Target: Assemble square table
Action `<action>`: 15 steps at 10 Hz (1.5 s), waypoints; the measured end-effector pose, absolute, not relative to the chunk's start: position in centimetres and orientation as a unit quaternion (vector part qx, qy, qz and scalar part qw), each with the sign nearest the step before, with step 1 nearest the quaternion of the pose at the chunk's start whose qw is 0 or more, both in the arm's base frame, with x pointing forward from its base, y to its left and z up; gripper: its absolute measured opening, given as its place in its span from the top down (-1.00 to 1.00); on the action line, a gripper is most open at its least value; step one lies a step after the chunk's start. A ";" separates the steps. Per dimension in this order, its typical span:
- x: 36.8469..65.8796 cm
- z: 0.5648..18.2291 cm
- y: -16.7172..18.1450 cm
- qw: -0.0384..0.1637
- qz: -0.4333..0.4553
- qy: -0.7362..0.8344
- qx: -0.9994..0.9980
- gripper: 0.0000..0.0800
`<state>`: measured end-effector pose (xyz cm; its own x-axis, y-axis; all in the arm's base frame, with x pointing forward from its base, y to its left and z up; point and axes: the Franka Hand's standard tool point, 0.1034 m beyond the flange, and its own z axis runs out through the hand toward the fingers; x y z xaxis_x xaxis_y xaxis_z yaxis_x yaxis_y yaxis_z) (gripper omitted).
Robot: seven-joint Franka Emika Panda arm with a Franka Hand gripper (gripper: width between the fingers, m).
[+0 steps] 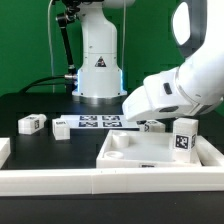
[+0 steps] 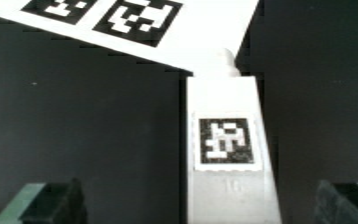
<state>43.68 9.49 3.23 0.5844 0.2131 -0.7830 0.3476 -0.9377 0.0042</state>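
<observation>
The white square tabletop lies at the exterior view's lower right, with one tagged leg standing upright at its near right corner. Two more tagged legs rest on the black table at the exterior view's left. Another leg lies flat with its tag up, and it also shows below the arm's hand as the lying leg. My gripper hangs open above this leg. One dark finger is on each side of it, well apart from it.
The marker board lies in front of the robot base, one corner next to the lying leg's far end. White rail walls run along the front and the exterior view's left side.
</observation>
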 end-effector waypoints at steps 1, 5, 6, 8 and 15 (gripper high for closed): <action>43.7 3.0 9.5 0.078 -0.424 0.159 0.888 -0.62; 44.0 1.7 9.6 0.078 -0.404 0.163 0.897 -0.62; 43.9 1.4 9.6 0.079 -0.403 0.160 0.897 -0.62; 43.8 1.2 9.5 0.082 -0.404 0.154 0.898 -0.62; 44.3 1.4 8.8 0.081 -0.402 0.143 0.901 0.29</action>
<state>44.28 8.82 1.39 0.6353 0.1924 -0.7480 0.3224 -0.9461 0.0305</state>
